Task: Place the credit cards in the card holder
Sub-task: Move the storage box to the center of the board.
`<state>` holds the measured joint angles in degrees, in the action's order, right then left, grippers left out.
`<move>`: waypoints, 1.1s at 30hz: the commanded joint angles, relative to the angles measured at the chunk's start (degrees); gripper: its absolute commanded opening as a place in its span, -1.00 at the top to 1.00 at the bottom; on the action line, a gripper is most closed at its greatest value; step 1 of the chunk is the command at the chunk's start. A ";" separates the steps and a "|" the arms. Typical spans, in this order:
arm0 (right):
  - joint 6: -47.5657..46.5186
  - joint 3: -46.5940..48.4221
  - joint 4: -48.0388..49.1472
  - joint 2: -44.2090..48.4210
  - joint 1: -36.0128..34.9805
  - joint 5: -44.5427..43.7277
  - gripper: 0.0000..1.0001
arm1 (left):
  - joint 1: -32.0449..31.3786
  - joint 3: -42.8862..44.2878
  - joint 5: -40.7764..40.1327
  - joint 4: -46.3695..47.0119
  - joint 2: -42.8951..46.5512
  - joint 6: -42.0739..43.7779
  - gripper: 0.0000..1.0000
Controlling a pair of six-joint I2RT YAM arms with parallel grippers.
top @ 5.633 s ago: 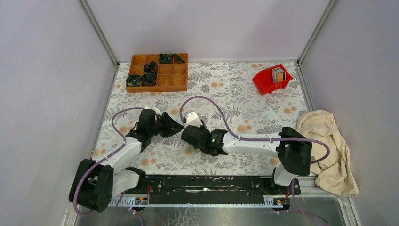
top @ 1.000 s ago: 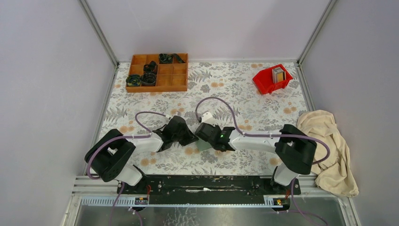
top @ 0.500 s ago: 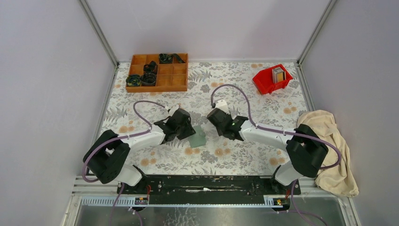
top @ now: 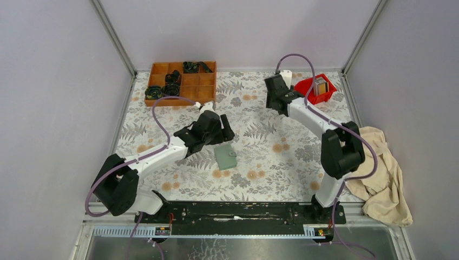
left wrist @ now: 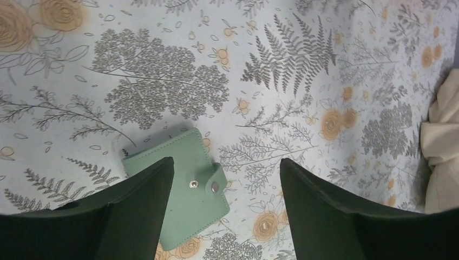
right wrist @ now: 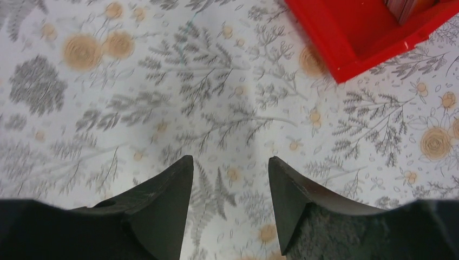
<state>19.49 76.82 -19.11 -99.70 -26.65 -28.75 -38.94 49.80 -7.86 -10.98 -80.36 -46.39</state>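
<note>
The arms had parted, leaving the wallet [top: 225,158] unsnapped mid-table by the wide, empty left gripper [left wrist: 226,165], while the right gripper [right wrist: 230,162], jaws apart and empty, reached the red bin [top: 303,95], probably to pinch a card [top: 320,85] next.

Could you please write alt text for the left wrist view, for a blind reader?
A closed sage-green card holder lies on the floral tablecloth below the open left gripper, one finger partly hiding it. Beige cloth shows at the right edge.
</note>
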 commanded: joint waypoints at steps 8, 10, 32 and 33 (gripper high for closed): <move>3.68 26.15 -4.28 -20.34 9.13 -3.04 -0.36 | 0.34 -2.12 8.15 6.98 3.77 10.19 -0.70; 3.60 30.32 -5.11 -23.50 10.18 -3.66 -0.40 | 0.51 -2.87 9.05 7.54 4.41 10.92 -0.71; -0.49 55.47 -9.19 -43.91 16.00 -8.84 -0.36 | 7.15 -7.12 17.98 14.64 1.21 11.17 -0.77; -0.46 56.25 -9.33 -44.55 16.35 -8.52 -0.35 | 7.41 -7.07 18.34 14.96 0.78 11.15 -0.77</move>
<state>20.12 128.29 -28.14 -142.82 -11.03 -35.24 -32.42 42.76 7.81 -0.67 -77.95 -36.21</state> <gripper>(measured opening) 0.681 0.883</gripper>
